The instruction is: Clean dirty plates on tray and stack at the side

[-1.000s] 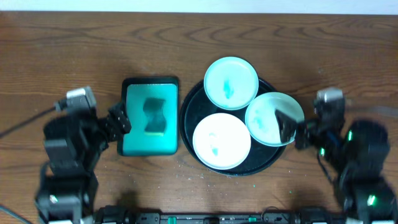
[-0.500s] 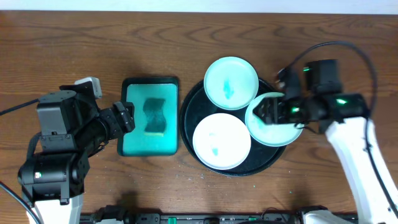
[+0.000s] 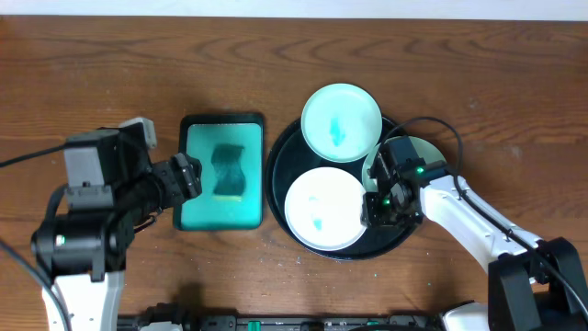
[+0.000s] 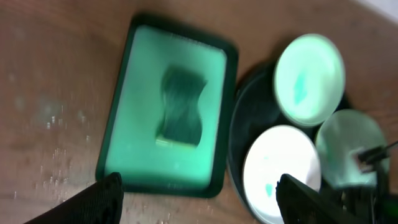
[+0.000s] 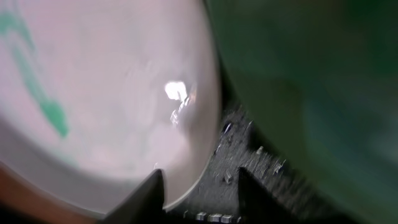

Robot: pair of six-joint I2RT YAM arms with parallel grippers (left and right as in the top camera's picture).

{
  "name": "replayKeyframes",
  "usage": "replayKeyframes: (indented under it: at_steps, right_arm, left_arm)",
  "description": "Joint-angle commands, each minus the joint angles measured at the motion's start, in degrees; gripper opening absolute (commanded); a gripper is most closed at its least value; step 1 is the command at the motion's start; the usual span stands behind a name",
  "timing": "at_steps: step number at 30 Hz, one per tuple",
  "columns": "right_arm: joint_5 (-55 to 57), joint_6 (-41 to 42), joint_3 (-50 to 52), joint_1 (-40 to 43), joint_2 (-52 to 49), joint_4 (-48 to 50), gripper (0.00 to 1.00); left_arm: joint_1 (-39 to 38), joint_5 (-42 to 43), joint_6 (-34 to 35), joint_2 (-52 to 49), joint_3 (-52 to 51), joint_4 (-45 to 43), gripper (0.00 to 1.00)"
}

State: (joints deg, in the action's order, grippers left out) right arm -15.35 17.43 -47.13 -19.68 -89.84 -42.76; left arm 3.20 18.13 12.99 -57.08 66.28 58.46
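On the black tray, three round plates, faces up

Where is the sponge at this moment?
In the overhead view, the sponge lies in the teal tray, left of the round black tray.

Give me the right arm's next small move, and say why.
Probably close the right gripper on the rim of the front plate. In the wrist view its open fingers straddle that plate's edge, one over the plate, one over the black tray. Their height above the rim is unclear, so a slight lowering may come first.
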Motion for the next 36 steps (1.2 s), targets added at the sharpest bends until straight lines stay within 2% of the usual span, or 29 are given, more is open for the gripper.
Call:
replayKeyframes:
  at_steps: [1, 4, 5, 8, 11, 17, 20, 22, 25, 27, 30, 31, 33, 36]
  right_arm:
    - [5.2, 2.3, 1.0, -0.6, -1.0, 3.6, 0.22]
    - [7.6, 2.3, 1.6, -0.6, -1.9, 7.0, 0.14]
    - [9.2, 2.6, 1.8, -0.6, -2.8, 8.5, 0.08]
    - [9.7, 4.4, 1.8, -0.6, -4.2, 9.7, 0.02]
    - [9.7, 4.9, 1.8, -0.6, -5.1, 10.2, 0.01]
    - [9.7, 4.9, 1.8, -0.6, -5.1, 10.2, 0.01]
    - [9.7, 4.9, 1.8, -0.6, -5.1, 10.2, 0.01]
    - [9.7, 4.9, 1.8, -0.6, -5.1, 10.2, 0.01]
    - [9.7, 4.9, 1.8, -0.6, -5.1, 10.2, 0.01]
    - [9.7, 4.9, 1.8, -0.6, -5.1, 10.3, 0.01]
    - [9.7, 4.9, 1.8, -0.6, -5.1, 10.3, 0.01]
    - [9.7, 4.9, 1.8, -0.6, -5.1, 10.3, 0.01]
    - [9.7, 4.9, 1.8, -0.6, -5.1, 10.2, 0.01]
    - [9.7, 4.9, 1.8, -0.6, -5.1, 10.2, 0.01]
  left_arm:
    - [-0.5, 0.7, -1.7, -4.3, 1.1, 1.9, 0.78]
    - [-2.1, 0.7, -1.9, -8.7, 0.9, 2.4, 0.76]
    - [-3.8, -0.4, -1.8, -12.0, 0.7, 2.1, 0.75]
    - [-6.6, -7.6, -0.5, -17.9, 0.7, 1.9, 0.74]
    - [-8.2, -13.7, 4.1, -23.8, 0.7, 0.6, 0.74]
    - [-8.4, -12.9, 7.8, -35.8, 0.7, -4.6, 0.74]
    - [-8.8, -5.4, 1.3, -43.0, 0.7, -11.5, 0.72]
    - [-9.4, -5.0, -0.5, -45.6, 0.7, -13.7, 0.70]
    - [-10.5, -5.9, -2.3, -47.9, 0.7, -15.4, 0.63]
    - [-11.6, -9.5, -2.3, -48.9, 0.7, -16.4, 0.48]
    - [-13.2, -15.2, -2.0, -50.2, 0.7, -17.0, 0.38]
    - [-13.5, -15.4, -2.0, -50.5, 0.7, -17.0, 0.30]
    - [-14.1, -15.4, -1.9, -50.8, 0.7, -16.9, 0.08]
    - [-14.7, -15.4, -0.7, -50.5, 0.8, -16.6, 0.07]
